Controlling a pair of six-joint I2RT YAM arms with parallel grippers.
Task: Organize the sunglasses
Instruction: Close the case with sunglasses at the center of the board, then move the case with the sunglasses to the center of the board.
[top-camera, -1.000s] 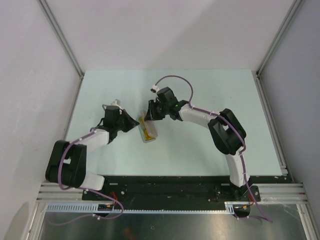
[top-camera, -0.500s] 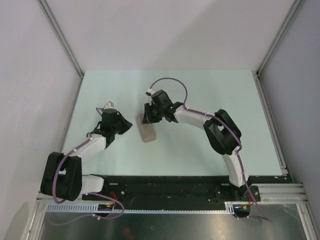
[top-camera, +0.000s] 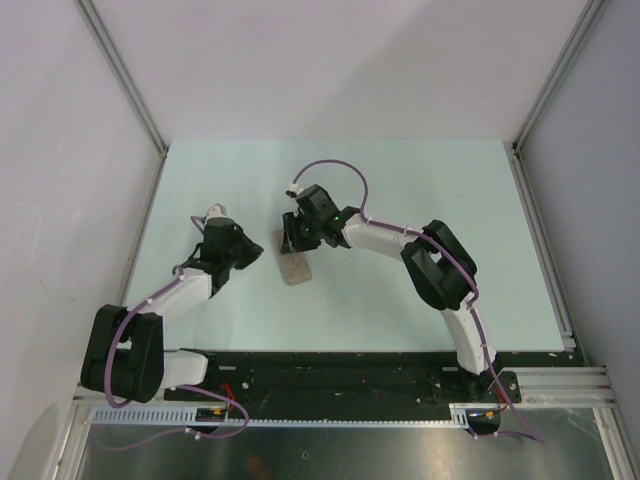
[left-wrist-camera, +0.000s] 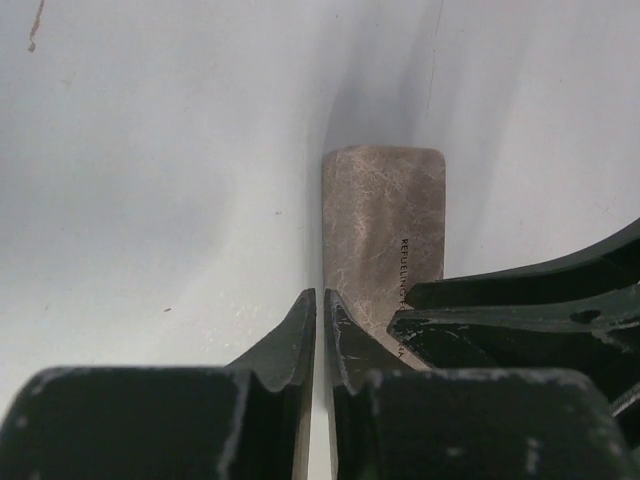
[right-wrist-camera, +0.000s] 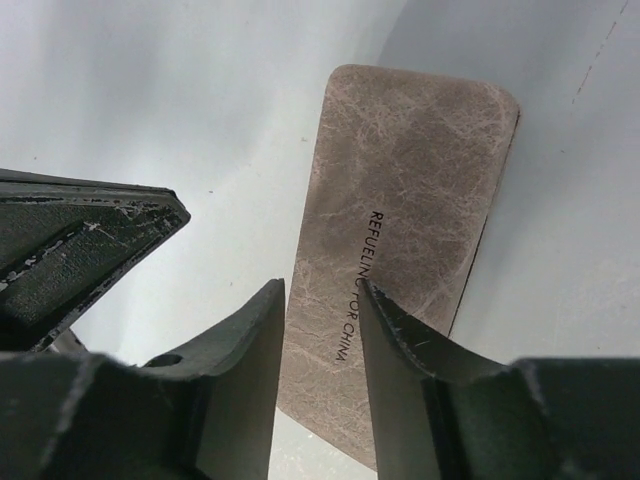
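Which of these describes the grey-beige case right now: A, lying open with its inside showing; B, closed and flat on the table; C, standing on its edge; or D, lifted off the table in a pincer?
B: the case lies shut and flat on the table, with its printed lid facing up and hiding the inside in every view.

Left gripper (left-wrist-camera: 320, 300), right gripper (right-wrist-camera: 322, 292) crowd case (right-wrist-camera: 420, 170); far table (top-camera: 430, 180) free.
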